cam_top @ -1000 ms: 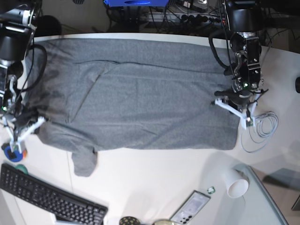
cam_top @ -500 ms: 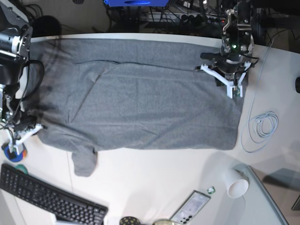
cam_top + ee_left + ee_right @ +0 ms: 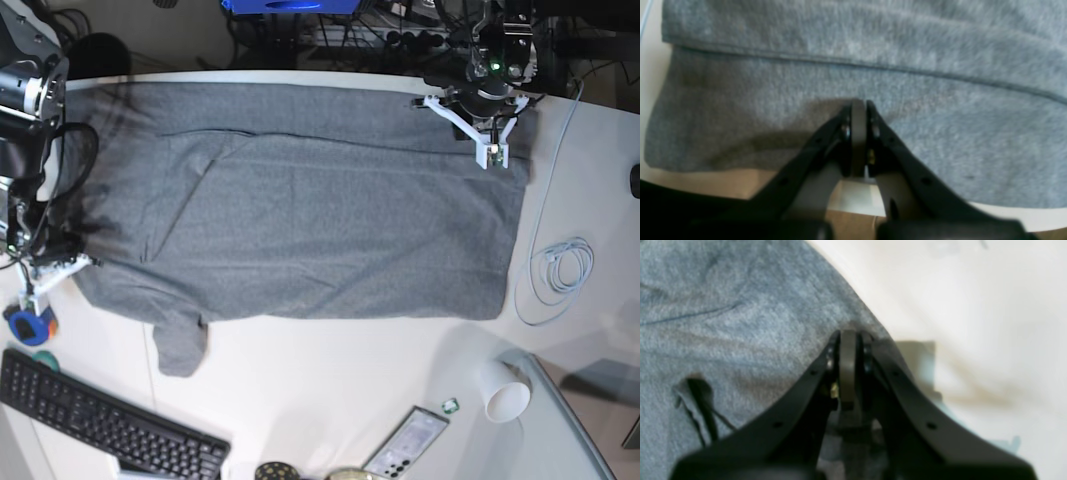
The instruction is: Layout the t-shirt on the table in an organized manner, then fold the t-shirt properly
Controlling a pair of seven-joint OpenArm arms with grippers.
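the t-shirt [image 3: 300, 200] was seen spread flat over the table [image 3: 330, 380], its long axis running across the base view, with one short sleeve [image 3: 181, 345] hanging out from its near edge. the left gripper [image 3: 493, 150] was held over the shirt's far corner on that view's right; in the left wrist view its jaws were pressed fully together with no gap, and the grey knit [image 3: 940, 100] lay just ahead of and beneath the tips. a folded hem line [image 3: 853, 65] ran across the cloth beyond the tips. whether any cloth was pinched there could not be told. the right gripper [image 3: 38, 285] was placed at the opposite end of the shirt, at its near corner; in the right wrist view its jaws were likewise closed tight, the shirt's edge [image 3: 740, 323] lying under the tips and to one side of them, bare white tabletop [image 3: 973, 306] to the other. a blue object [image 3: 28, 326] lay just beside this gripper. a keyboard [image 3: 100, 420], a white cable [image 3: 560, 270], a paper cup [image 3: 505, 392] and a phone [image 3: 408, 442] were seen on the table, apart from the shirt.
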